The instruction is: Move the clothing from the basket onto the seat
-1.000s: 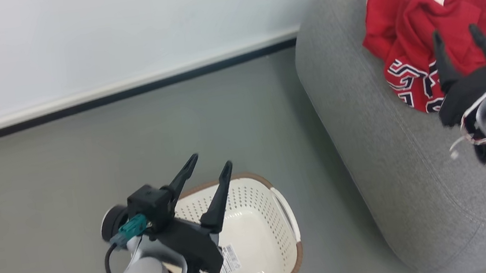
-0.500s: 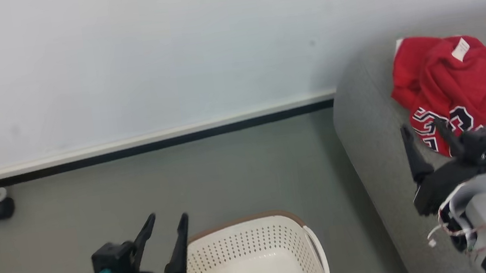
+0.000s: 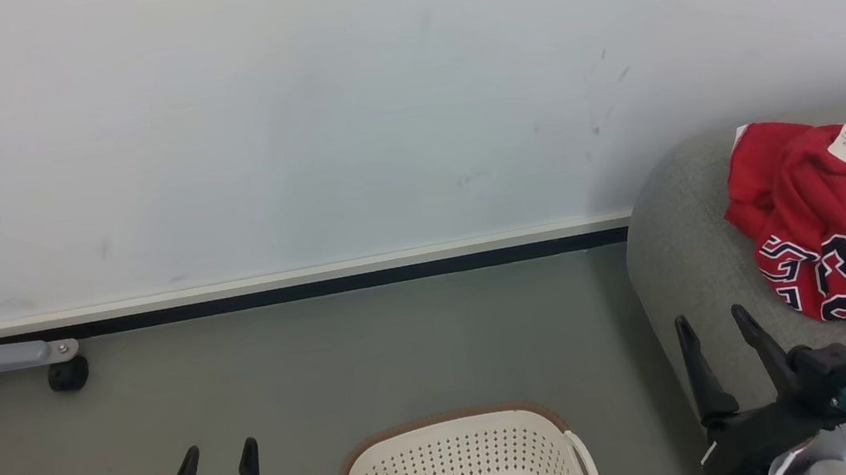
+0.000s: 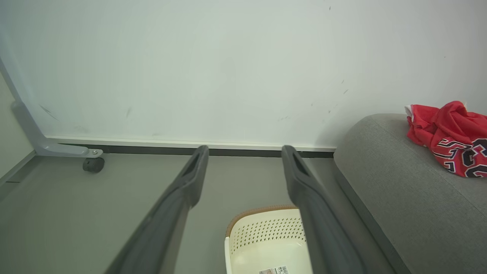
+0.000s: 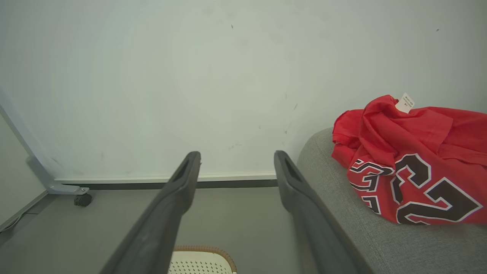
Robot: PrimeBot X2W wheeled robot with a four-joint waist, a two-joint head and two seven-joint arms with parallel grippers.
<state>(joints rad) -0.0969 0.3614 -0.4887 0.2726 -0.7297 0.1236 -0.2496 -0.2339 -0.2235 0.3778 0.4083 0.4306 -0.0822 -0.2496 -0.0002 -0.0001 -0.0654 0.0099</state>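
The red clothing lies bunched on the grey seat at the right, a jersey with black numerals on the near side and a white tag on top. Both wrist views show the clothing on the seat too. The cream basket with a brown rim stands on the floor at the bottom centre, its visible part holding no garment. My left gripper is open at the lower left, beside the basket. My right gripper is open over the seat's near left edge, below the clothing.
A pale wall with a white and black skirting runs across the back. A grey frame leg with a black caster stands on the floor at the far left. Grey floor lies between the wall, the basket and the seat.
The head camera has tilted up, so wall now takes up most of the view and the basket sits at the bottom edge. Both grippers stayed open; the right one has drawn back from the clothing.
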